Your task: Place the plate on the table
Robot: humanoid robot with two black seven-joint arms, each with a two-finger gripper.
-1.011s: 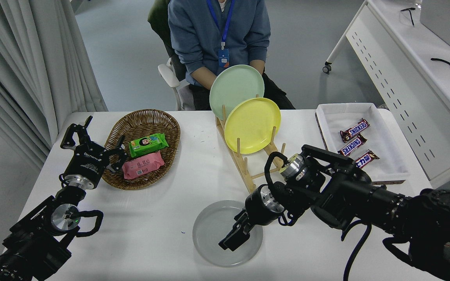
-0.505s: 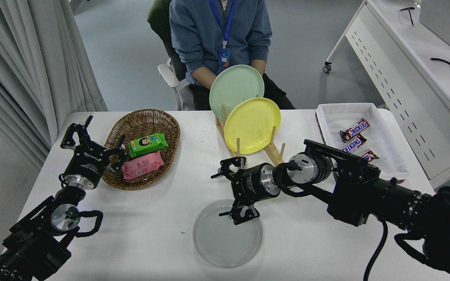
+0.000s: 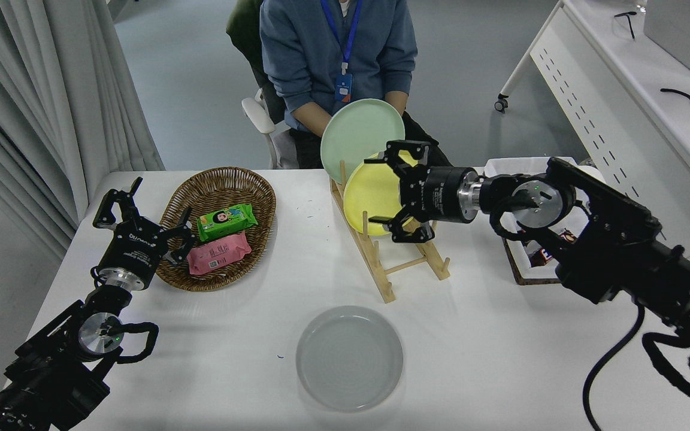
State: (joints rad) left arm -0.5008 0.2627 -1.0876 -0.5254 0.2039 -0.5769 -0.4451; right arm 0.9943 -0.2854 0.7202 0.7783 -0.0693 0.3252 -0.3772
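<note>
Already the plate lies flat near the table's near edge, well apart from the empty, spread-fingered right gripper hovering by the rack, while the left gripper sits parked, open, at the left edge.

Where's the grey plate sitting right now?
In the head view the plate lies flat on the table near its front edge, about centre, just in front of the wooden rack and apart from the open right gripper.

No wording can be made out: print on the basket's packets and the left gripper is too small.
</note>
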